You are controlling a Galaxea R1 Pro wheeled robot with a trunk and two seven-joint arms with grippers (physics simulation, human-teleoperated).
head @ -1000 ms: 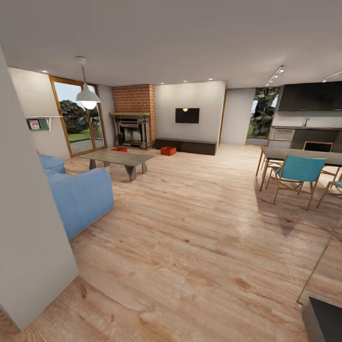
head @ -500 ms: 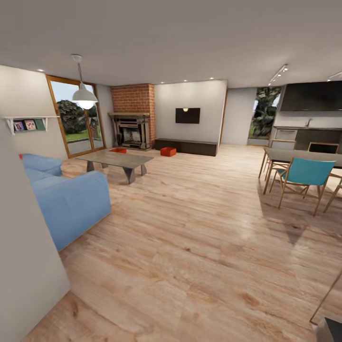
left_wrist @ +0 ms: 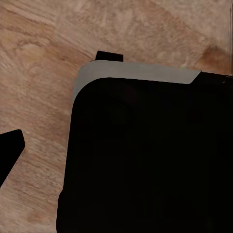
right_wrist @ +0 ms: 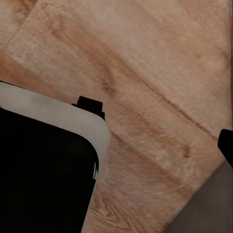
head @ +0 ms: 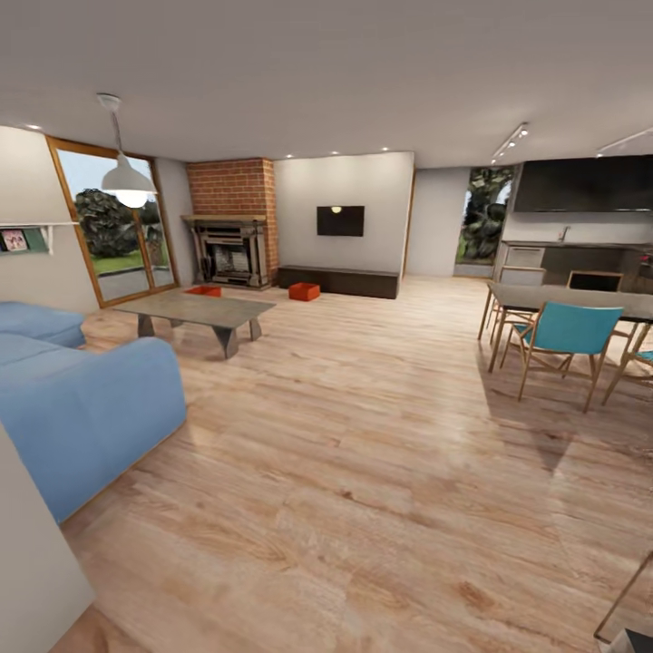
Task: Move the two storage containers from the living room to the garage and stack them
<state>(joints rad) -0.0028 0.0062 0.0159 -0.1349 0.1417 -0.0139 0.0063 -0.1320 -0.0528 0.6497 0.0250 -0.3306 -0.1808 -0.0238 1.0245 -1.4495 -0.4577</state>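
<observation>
Left wrist view: the left gripper [left_wrist: 8, 151] presents one dark fingertip at the frame edge, and its opening cannot be determined. The arm is directed downward, hanging beside the robot's base [left_wrist: 145, 165], a black body with a pale grey rim and a rounded corner. A small black tab [left_wrist: 109, 56] projects beyond that rim.

Right wrist view: the right gripper [right_wrist: 226, 145] likewise presents one dark fingertip at the frame edge, opening undetermined. This arm is also directed downward alongside the base, holding nothing visible.

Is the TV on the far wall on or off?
Off, as far as the head view shows: the TV has a plain black screen, with only a small ceiling-light reflection near its top.
</observation>
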